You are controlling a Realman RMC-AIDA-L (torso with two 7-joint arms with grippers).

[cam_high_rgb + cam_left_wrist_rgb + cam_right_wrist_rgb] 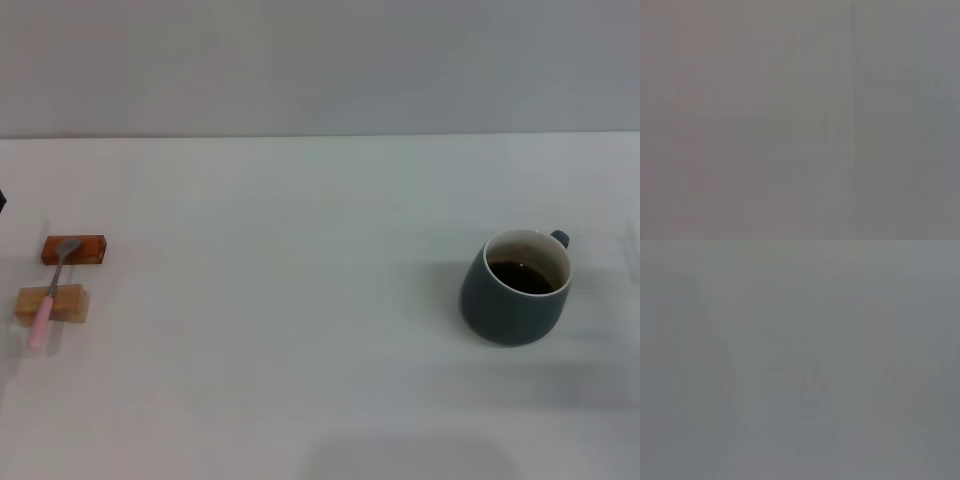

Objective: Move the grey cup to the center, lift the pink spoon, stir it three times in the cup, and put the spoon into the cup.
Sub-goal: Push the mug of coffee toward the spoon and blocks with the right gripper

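The grey cup (514, 290) stands upright on the right side of the white table (300, 350). It holds dark liquid and its small handle points to the far right. The pink spoon (52, 296) lies at the far left, resting across two wooden blocks, with its grey metal bowl on the far reddish block (85, 250) and its pink handle over the near pale block (68, 304). Neither gripper shows in the head view. Both wrist views show only a plain grey field with no object or fingers.
A small dark shape (2, 200) sits at the far left edge of the head view. The table's far edge (320, 137) meets a grey wall. A wide stretch of table lies between the spoon and the cup.
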